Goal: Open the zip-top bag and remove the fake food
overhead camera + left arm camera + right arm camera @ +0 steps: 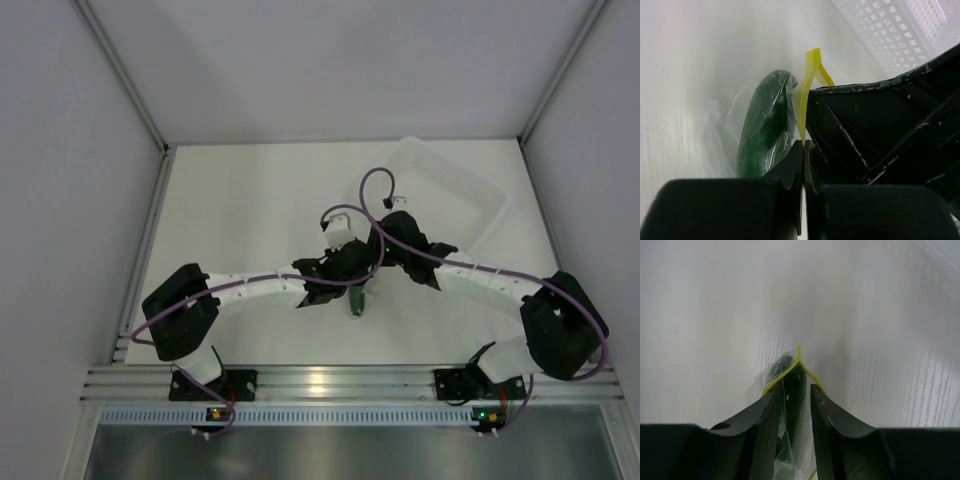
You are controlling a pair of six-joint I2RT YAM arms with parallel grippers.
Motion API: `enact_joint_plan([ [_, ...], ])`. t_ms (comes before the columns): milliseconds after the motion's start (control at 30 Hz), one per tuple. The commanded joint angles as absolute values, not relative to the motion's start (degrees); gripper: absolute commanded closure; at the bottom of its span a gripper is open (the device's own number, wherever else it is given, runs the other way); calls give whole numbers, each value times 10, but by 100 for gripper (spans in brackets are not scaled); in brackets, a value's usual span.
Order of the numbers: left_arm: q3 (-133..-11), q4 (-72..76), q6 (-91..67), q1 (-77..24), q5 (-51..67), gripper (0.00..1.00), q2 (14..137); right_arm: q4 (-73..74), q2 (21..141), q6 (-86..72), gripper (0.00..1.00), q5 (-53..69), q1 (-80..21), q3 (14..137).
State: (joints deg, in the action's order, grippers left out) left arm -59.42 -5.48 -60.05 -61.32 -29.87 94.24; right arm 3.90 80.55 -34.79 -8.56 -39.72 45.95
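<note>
Mid-counter, the left pincer is clamped tight on the yellow-green strip of the zip-top bag. The right pincer stands part-open astride the bag's mouth, the fake food inside, between its fingers. Far right sits a white basket with holes.

The left hand is pinched closed, the right hand slightly parted.
</note>
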Motion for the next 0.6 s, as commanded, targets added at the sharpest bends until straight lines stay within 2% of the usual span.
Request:
enact_joint_plan([
  [0, -595, 26, -589, -615, -251, 100, 903, -20, 817, -359, 67, -78, -406, 452],
  [100, -595, 26, -582, -612, -236, 100, 897, -31, 823, -364, 68, -56, -406, 445],
  [300, -592, 25, -557, -598, -229, 100, 887, -33, 803, -363, 76, -30, -406, 418],
  [400, -601, 35, -541, -584, -194, 100, 893, -36, 779, -358, 73, -3, -400, 394],
  [567, -611, 42, -548, -571, -180, 100, 902, 81, 712, -322, 82, -55, -396, 388],
])
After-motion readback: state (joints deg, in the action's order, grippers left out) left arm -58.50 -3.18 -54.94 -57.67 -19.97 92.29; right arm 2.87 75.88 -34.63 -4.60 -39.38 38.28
